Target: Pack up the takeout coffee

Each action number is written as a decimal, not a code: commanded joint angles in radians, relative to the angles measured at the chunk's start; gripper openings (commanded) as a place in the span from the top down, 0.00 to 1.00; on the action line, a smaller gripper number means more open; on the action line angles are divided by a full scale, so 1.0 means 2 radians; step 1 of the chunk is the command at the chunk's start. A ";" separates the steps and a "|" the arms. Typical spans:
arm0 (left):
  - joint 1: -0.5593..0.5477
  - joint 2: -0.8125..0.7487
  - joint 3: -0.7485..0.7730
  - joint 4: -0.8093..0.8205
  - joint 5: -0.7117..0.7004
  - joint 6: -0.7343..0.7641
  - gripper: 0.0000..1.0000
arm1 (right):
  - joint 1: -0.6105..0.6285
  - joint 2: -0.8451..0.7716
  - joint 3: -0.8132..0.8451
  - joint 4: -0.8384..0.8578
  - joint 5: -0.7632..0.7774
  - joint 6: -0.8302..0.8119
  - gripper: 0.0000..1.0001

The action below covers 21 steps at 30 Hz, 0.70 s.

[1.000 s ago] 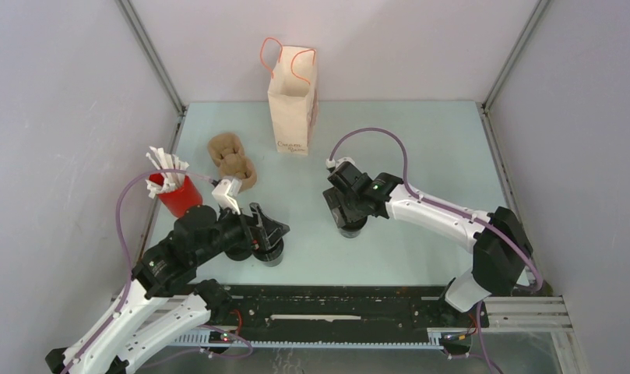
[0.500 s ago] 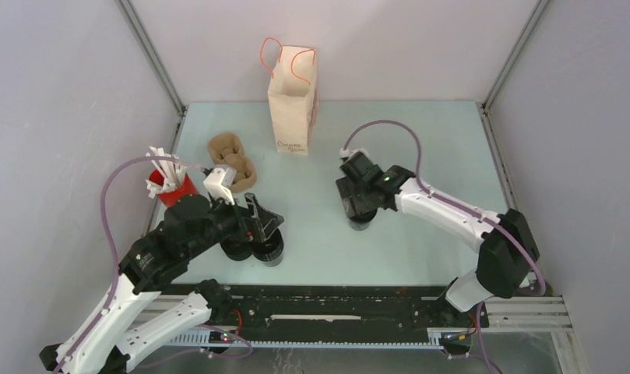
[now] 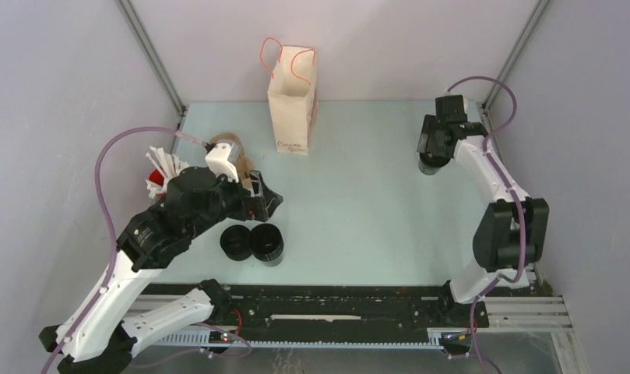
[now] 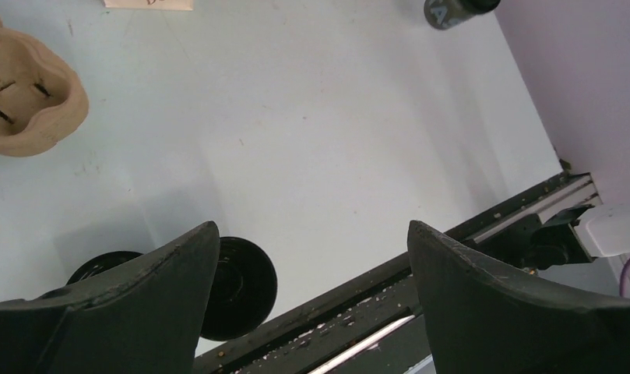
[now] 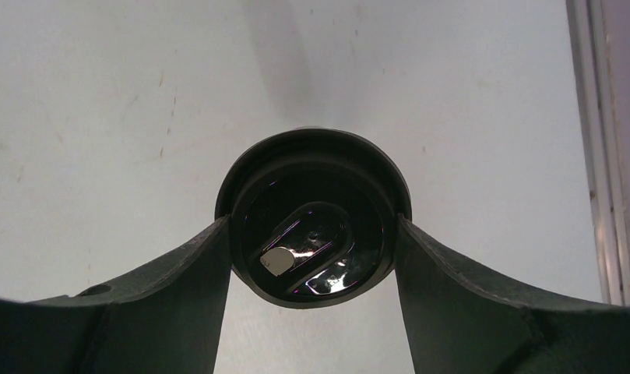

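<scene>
Two black lidded coffee cups and a loose black lid show. One cup and the loose lid, one [image 3: 236,243] beside the other [image 3: 266,244], are together at the front left; they also show in the left wrist view as a cup [image 4: 241,287] and a lid [image 4: 101,266]. My left gripper [image 3: 262,199] is open and empty above and behind them, its own view [image 4: 311,227] showing part of the front cup, table and the black rail between the fingers. My right gripper [image 3: 432,158] is shut on the other cup [image 3: 429,164] at the far right; in its view [image 5: 313,226] both fingers press the sides of the cup's lid [image 5: 315,195].
A paper bag [image 3: 292,101] with orange handles stands upright at the back centre. The brown pulp carrier [image 3: 232,158] lies left of it, partly under my left wrist. A red cup [image 3: 156,185] of white sticks is mostly behind my left arm. Cage walls stand close on both sides.
My right gripper has carried its cup from the table's middle to the far right. My left gripper has risen and drawn back from the front cup and lid.
</scene>
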<state>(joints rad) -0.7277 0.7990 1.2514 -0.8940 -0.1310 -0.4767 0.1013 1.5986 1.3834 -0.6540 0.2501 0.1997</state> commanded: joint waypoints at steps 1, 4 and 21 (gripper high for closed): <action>0.003 -0.002 0.019 -0.018 -0.021 0.015 0.05 | -0.006 0.053 0.063 -0.007 0.012 -0.036 0.29; 0.003 -0.005 0.012 -0.016 -0.030 0.014 0.05 | -0.020 0.080 0.078 -0.019 0.010 -0.042 0.29; 0.004 -0.015 0.006 -0.025 -0.049 0.018 0.05 | -0.040 0.108 0.055 -0.006 -0.039 -0.038 0.18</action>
<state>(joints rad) -0.7261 0.7883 1.2522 -0.9321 -0.1864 -0.4618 0.0154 1.8015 1.4910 -0.6773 0.1951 0.1379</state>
